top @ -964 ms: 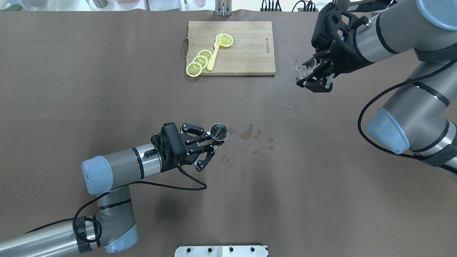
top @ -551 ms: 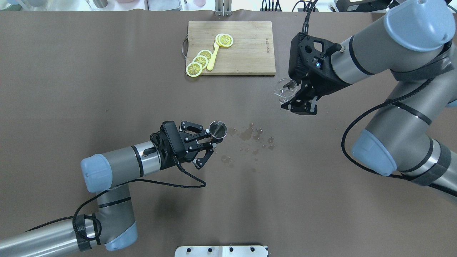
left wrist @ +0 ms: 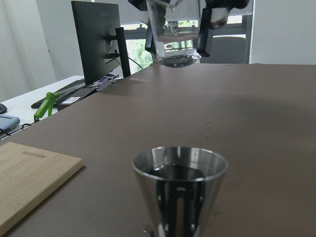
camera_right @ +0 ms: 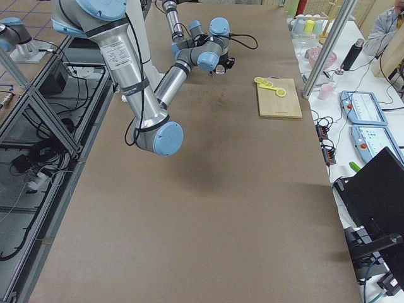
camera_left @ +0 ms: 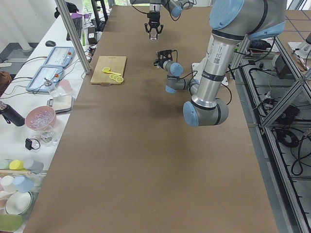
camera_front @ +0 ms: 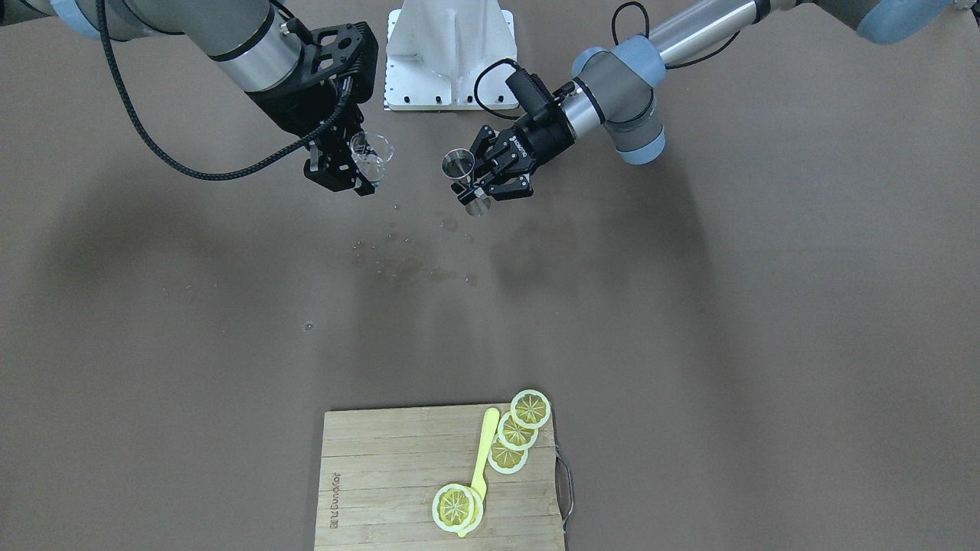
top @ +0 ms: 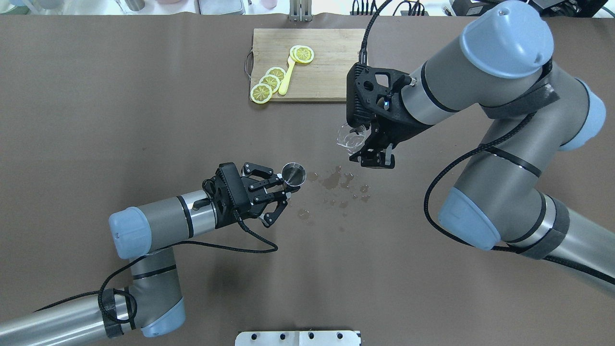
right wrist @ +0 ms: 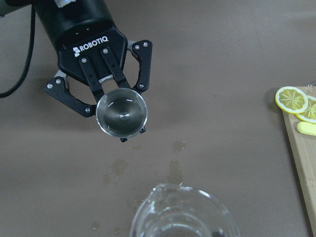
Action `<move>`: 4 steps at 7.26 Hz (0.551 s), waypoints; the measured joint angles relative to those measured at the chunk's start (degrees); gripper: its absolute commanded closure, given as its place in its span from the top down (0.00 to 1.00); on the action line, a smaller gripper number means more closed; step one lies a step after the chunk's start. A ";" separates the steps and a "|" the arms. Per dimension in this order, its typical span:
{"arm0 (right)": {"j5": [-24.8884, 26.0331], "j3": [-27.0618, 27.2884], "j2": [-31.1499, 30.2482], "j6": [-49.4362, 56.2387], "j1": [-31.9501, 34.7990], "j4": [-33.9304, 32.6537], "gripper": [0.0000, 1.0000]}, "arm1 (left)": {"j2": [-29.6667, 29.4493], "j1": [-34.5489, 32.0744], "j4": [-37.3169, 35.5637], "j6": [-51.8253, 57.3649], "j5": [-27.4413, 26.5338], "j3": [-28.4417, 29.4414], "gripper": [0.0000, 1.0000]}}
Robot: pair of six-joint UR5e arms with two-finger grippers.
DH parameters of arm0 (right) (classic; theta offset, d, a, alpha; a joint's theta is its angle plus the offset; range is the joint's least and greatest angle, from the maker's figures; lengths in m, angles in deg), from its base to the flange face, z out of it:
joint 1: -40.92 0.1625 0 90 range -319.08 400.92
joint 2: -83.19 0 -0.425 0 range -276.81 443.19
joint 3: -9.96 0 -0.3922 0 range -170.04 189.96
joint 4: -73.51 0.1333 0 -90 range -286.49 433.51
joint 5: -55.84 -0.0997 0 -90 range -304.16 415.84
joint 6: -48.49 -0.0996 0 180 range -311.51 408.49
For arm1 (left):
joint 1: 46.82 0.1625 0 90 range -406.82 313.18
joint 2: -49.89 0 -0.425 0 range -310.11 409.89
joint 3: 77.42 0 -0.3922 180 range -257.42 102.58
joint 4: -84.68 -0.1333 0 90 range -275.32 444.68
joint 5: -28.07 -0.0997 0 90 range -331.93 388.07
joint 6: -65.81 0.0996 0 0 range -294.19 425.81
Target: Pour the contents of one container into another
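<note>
Item 1: wooden cutting board (top: 331, 53), lying flat at the far edge of the tabletop (top: 120, 120) before me, near that edge's middle.
Item 2: lemon slices (top: 270, 81) on the board, three overlapping in a row, the rest apart.
Item 3: yellow utensil (top: 287, 77) beside them.
Item 4: wet splashes (top: 336, 180), mid-tabletop.

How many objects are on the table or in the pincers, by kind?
Small clear glass cup: 1
Silvery steel hourglass-shaped jigger: 1
Rectangular wooden cutting board: 1
Long yellow plastic utensil: 1
Round yellow lemon slices: 4 clear, possibly a fifth tucked under the one at the utensil's end
Total: 8, maybe 9
</note>
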 measured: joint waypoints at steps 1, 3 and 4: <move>1.13 -0.37 1.10 0.25 -0.91 -1.25 0.00 | 0.00 0.00 0.00 0.04 0.00 0.04 0.00; 3.15 -0.72 2.65 0.37 -2.38 -3.61 0.00 | -0.01 0.00 0.02 0.05 0.00 0.08 0.00; 4.48 -0.75 3.51 0.40 -3.18 -5.14 0.00 | -0.01 0.01 0.04 0.04 -0.02 0.08 0.00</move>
